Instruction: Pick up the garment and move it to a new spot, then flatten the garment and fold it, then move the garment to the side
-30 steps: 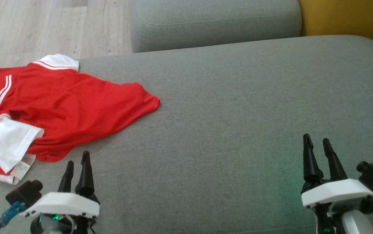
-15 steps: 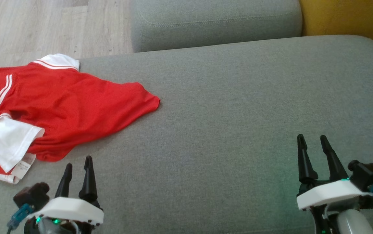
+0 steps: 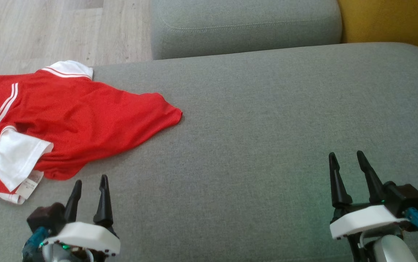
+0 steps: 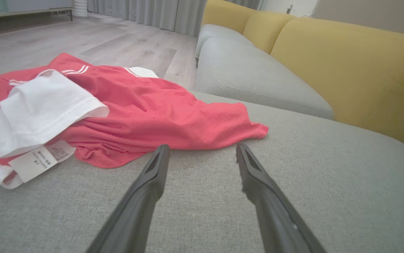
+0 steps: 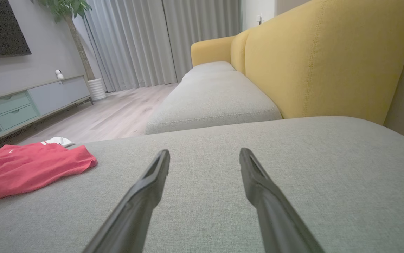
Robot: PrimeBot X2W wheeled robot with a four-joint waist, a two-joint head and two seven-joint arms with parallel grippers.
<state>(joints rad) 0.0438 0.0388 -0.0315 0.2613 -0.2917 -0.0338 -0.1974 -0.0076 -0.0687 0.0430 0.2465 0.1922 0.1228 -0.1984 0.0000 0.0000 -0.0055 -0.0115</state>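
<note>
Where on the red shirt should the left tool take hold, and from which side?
Probably the wrinkled red hem of the red shirt, nearest the open left tool. It bunches slightly off the grey cushion, so come from the robot's side, low, straddling that fold.

Garment label print illegible

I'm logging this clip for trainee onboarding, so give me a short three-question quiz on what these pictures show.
1. True or false: the red garment lies rumpled on the grey cushion, nearer the left claw than the right claw.
2. The right claw is: A) shut on the garment; B) open, holding nothing; C) resting on the floor.
3. Fill in: the sofa backrest is ___ in colour.
Key: 1 true; 2 B; 3 yellow.
</note>
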